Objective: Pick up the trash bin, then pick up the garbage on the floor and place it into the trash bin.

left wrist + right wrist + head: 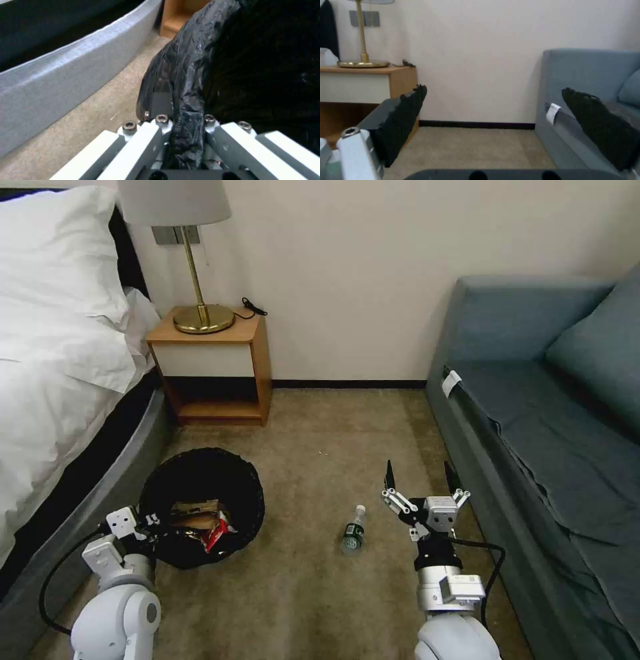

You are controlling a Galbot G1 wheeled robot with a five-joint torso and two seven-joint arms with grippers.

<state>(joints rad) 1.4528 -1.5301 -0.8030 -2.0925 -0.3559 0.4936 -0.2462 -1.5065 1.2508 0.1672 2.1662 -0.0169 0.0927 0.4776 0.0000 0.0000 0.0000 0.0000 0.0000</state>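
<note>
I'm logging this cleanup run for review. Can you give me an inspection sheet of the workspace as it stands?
Surface: tan carpet.
Job's things: trash bin on the carpet by the bed, wrappers inside; bottle lying on the carpet.
Clutter: nothing seen.
Grippers: left gripper shut on the trash bin rim; right gripper open, beside the bottle.
Cables: black cables at both wrists; cord on the nightstand.
Surroundings: bed, nightstand with lamp, sofa.
</note>
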